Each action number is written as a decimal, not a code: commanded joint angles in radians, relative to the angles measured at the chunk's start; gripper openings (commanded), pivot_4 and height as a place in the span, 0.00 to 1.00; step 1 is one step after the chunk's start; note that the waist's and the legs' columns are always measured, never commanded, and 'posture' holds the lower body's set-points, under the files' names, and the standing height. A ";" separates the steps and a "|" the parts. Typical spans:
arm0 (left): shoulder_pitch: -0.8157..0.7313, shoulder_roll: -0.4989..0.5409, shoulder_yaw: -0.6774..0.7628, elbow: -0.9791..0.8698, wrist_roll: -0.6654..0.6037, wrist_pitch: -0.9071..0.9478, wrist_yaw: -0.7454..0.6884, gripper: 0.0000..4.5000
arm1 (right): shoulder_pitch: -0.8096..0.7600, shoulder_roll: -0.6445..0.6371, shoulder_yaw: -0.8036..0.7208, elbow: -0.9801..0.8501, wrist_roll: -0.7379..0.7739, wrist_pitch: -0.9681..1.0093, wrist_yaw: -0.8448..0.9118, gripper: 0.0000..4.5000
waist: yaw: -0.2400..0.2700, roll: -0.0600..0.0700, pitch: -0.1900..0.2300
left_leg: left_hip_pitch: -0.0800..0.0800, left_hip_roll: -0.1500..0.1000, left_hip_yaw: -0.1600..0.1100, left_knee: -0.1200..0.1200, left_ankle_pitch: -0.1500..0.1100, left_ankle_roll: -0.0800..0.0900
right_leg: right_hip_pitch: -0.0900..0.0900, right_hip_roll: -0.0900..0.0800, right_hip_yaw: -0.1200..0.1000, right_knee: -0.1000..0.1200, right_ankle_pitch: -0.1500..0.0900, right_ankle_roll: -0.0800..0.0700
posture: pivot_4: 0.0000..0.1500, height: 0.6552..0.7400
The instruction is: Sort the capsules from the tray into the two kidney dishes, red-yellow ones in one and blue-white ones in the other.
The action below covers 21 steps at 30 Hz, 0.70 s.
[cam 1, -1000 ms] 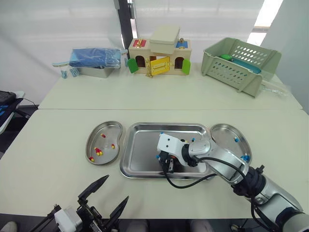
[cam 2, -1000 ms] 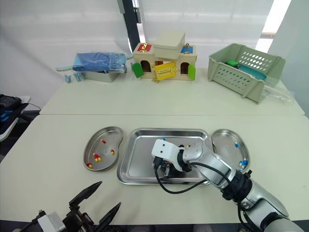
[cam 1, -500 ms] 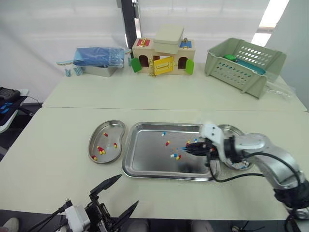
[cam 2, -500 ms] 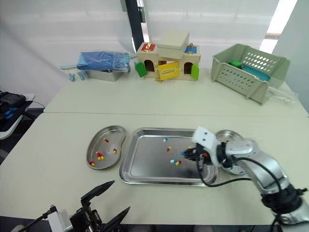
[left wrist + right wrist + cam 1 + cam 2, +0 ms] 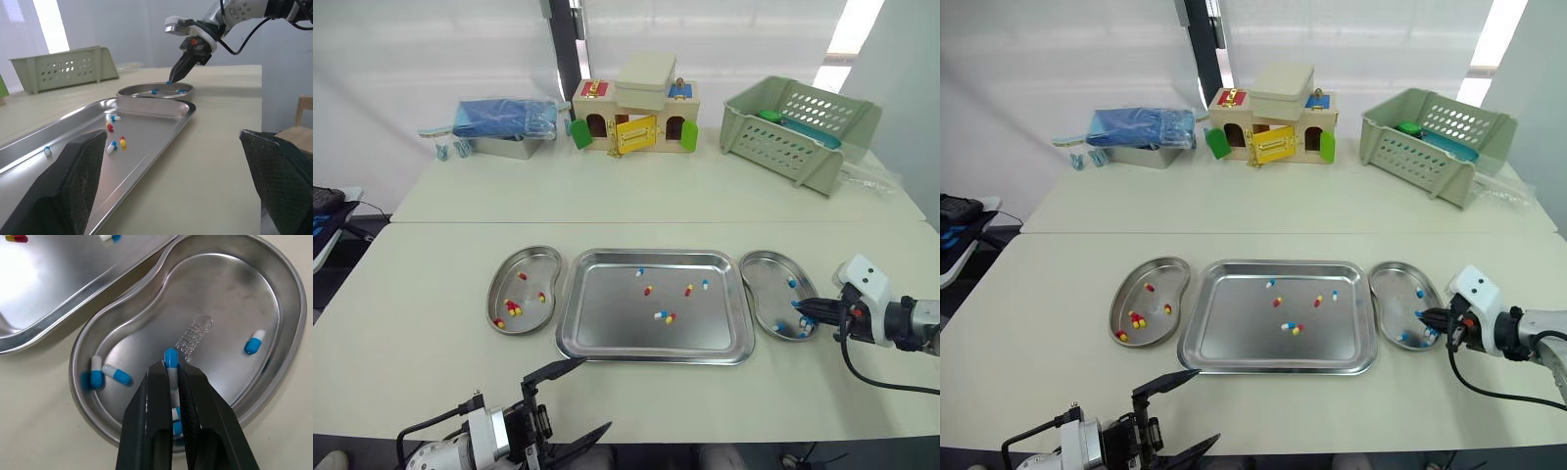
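Fingers (image 5: 556,368) of the left end effector (image 5: 570,403) stand wide apart and grip nothing. The unit sits low over the near edge of the worktop (image 5: 421,304), near the tray's near-left corner.

Beyond it, three steel vessels lie in a row across the worktop.

The tray (image 5: 607,328) occupies the middle. Six loose capsules (image 5: 665,315) lie in it — three red-yellow and three blue-white — spread over its centre and far half. Two of them lie side by side.

The left kidney dish (image 5: 536,269) sits just beside the tray's left edge. It contains several red-yellow capsules (image 5: 513,307).

The right kidney dish (image 5: 762,284) sits just beside the tray's right edge. Several blue-white capsules (image 5: 791,282) lie in it, one toward the far side and the others in the near part.

The right end effector (image 5: 169,374) reaches in from the right, with its tips over the near-right part of this dish. Its fingers are closed narrow on a blue-white capsule (image 5: 170,361), whose blue end protrudes past the tips. Whether this capsule touches the dish floor cannot be determined.

Along the far side of the worktop, from left to right, stand:
- a metal box (image 5: 504,144) with a blue cover
- a toy house (image 5: 636,116) with coloured doors
- a green basket (image 5: 798,122), tilted
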 commanded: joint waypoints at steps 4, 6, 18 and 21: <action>-0.002 0.003 0.002 -0.002 -0.023 -0.018 -0.009 1.00 | 0.000 -0.003 -0.027 -0.014 0.007 -0.010 -0.014 0.26 | 0.004 0.000 0.000 | 0.000 0.000 0.000 0.000 0.000 0.000 | 0.000 0.000 0.000 0.000 0.000 0.000 | 1.00 1.00; -0.001 0.003 0.005 -0.001 -0.022 -0.018 -0.006 1.00 | 0.001 -0.005 -0.027 -0.012 0.009 -0.012 -0.013 0.38 | 0.004 0.000 0.000 | 0.000 0.000 0.000 0.000 0.000 0.000 | 0.000 0.000 0.000 0.000 0.000 0.000 | 1.00 1.00; 0.009 -0.003 0.012 -0.005 -0.012 -0.024 0.015 1.00 | -0.039 -0.004 -0.037 -0.020 0.047 0.015 0.001 1.00 | 0.004 0.000 0.000 | 0.000 0.000 0.000 0.000 0.000 0.000 | 0.000 0.000 0.000 0.000 0.000 0.000 | 1.00 1.00; 0.013 -0.009 0.017 -0.007 -0.006 -0.024 0.034 1.00 | -0.065 -0.008 -0.047 -0.030 0.086 0.031 0.016 1.00 | 0.004 0.000 0.000 | 0.000 0.000 0.000 0.000 0.000 0.000 | 0.000 0.000 0.000 0.000 0.000 0.000 | 1.00 1.00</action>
